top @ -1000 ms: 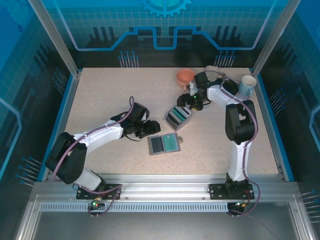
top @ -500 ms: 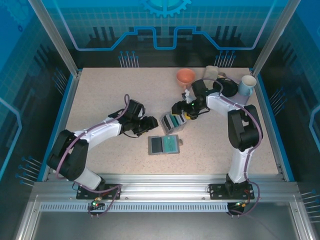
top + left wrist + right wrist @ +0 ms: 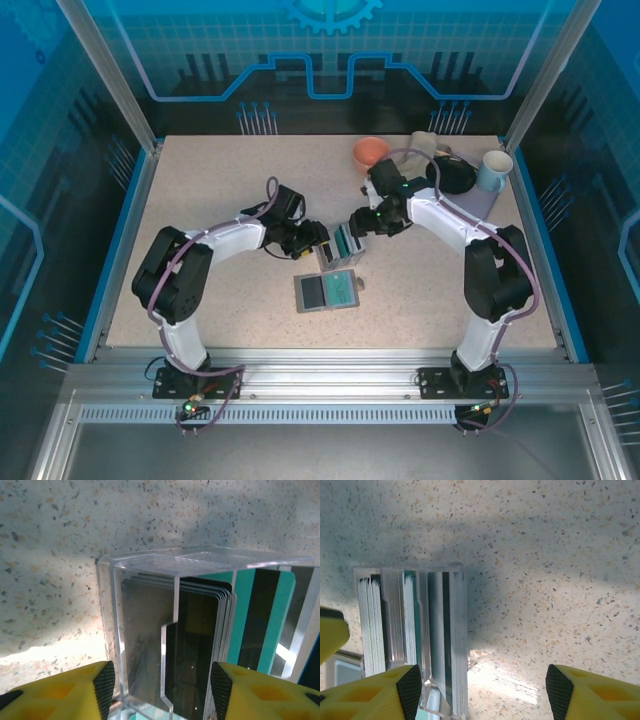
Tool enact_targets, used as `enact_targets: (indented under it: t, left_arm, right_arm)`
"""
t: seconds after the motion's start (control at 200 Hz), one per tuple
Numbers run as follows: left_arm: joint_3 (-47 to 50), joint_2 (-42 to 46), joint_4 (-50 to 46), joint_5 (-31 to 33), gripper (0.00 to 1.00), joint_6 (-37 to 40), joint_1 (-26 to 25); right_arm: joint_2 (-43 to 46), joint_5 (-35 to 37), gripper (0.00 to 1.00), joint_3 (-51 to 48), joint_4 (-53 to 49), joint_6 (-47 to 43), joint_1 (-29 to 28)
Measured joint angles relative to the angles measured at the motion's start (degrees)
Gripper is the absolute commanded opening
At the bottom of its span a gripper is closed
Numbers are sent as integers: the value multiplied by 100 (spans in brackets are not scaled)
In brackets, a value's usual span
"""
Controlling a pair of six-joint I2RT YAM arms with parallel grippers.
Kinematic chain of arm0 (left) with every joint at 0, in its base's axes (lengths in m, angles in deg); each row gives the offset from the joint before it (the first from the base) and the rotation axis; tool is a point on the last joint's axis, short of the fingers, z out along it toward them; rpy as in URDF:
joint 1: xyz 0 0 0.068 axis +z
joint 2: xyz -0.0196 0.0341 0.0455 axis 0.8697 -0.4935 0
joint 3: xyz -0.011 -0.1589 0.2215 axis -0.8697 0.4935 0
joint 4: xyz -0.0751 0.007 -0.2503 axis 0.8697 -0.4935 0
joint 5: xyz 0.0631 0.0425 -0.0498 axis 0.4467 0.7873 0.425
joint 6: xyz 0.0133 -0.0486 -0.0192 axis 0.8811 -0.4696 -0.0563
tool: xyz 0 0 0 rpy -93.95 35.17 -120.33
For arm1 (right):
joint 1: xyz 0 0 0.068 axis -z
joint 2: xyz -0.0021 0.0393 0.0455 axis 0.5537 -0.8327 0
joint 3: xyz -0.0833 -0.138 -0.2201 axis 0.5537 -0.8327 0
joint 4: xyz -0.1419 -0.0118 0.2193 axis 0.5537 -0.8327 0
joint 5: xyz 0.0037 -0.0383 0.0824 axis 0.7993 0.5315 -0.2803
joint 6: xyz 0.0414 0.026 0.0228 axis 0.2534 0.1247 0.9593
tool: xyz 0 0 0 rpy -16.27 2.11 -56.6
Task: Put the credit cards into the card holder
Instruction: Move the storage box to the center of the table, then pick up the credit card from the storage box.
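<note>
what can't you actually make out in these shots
Print on the loose credit cards: too small in the top view.
How many dark cards sit in the card holder: they overlap in the left wrist view, and the bottom edge cuts them off.
Whether the left fingers touch the holder: cut off at the same edge.
The dark item by the mug: too small and dark in the top view to name.
</note>
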Motion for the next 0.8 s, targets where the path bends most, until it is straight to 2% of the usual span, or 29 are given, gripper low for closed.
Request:
enact_targets:
  t: [0.215,0.31,0.565,0.8]
  left_arm:
    - [0,-83,28,-4,49,-11,0]
    - [0,-116,28,-2,46,-13,0]
    - [13,-201,81,0,43,-9,0]
    - [13,-317,114,-2,42,-7,2]
  right_arm:
    - [-210,551,67,387,-232,-170,-404]
    - [-326,693,66,439,-308,-203,-433]
    - [-669,1058,64,584,-485,-306,-446]
    - [-905,1182,66,798,-597,-396,-498]
